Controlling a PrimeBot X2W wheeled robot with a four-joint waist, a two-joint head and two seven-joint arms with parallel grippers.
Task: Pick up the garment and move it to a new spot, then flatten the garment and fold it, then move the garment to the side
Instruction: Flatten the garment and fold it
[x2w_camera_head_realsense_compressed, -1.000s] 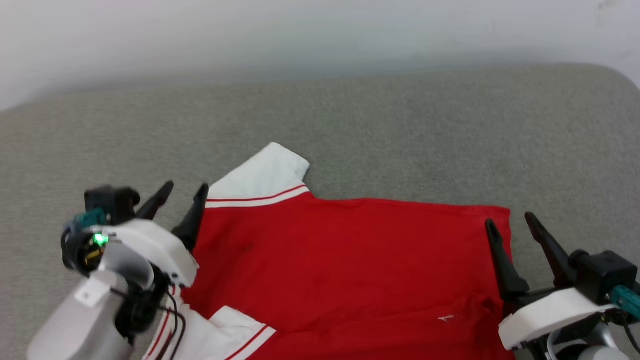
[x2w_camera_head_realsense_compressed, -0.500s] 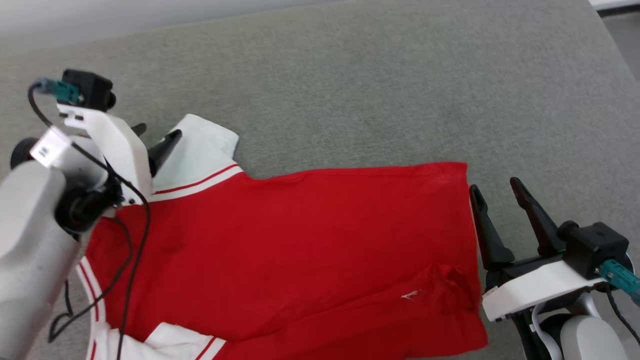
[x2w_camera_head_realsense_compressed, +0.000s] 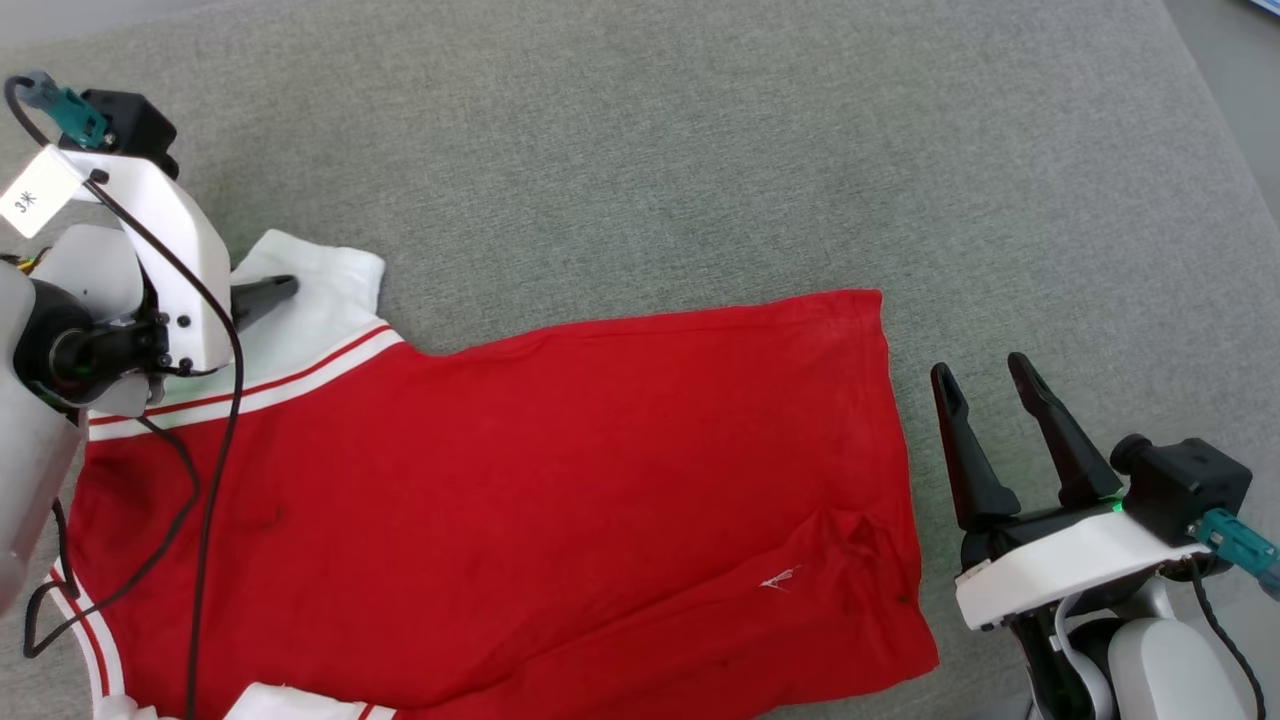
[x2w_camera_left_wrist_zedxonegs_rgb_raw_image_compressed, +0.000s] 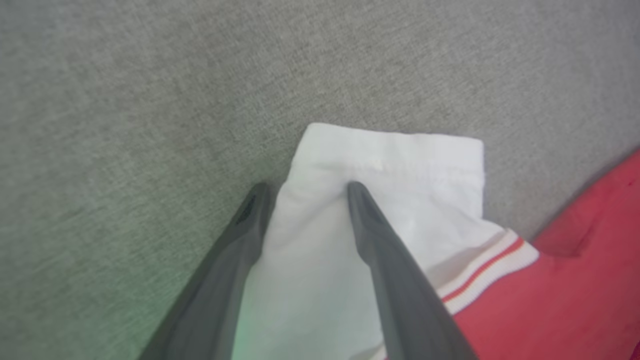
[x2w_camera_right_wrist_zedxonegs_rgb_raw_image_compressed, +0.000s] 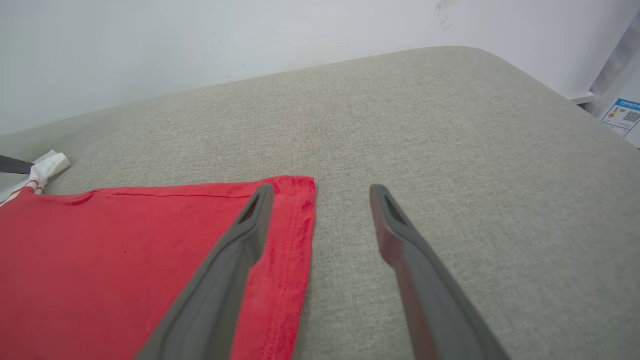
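Note:
The garment (x2w_camera_head_realsense_compressed: 520, 480), red with white sleeves and striped trim, lies spread flat on the grey cushion (x2w_camera_head_realsense_compressed: 650, 150). Its white sleeve (x2w_camera_head_realsense_compressed: 320, 285) sticks out at the upper left. My left gripper (x2w_camera_left_wrist_zedxonegs_rgb_raw_image_compressed: 304, 190) is open and straddles that sleeve's side edge: one finger (x2w_camera_left_wrist_zedxonegs_rgb_raw_image_compressed: 240, 235) rests on the cushion beside it, the other finger (x2w_camera_left_wrist_zedxonegs_rgb_raw_image_compressed: 380, 245) lies on the white cloth. One dark finger (x2w_camera_head_realsense_compressed: 262, 295) of it pokes out from under the white wrist in the head view. My right gripper (x2w_camera_head_realsense_compressed: 985, 378) stands open just off the garment's right hem (x2w_camera_right_wrist_zedxonegs_rgb_raw_image_compressed: 295, 225), holding nothing.
The cushion's rounded far edge meets a white wall (x2w_camera_right_wrist_zedxonegs_rgb_raw_image_compressed: 200, 40). Its right side drops off toward the floor (x2w_camera_head_realsense_compressed: 1230, 90), where a labelled panel (x2w_camera_right_wrist_zedxonegs_rgb_raw_image_compressed: 622, 115) stands. My left wrist's black cable (x2w_camera_head_realsense_compressed: 205, 480) hangs over the garment's shoulder. Bare cushion stretches beyond the garment.
The head camera has tilted down. My left gripper reached forward from beside the shoulder and came down onto the white sleeve, its jaws narrowing slightly. The right gripper stayed by the hem.

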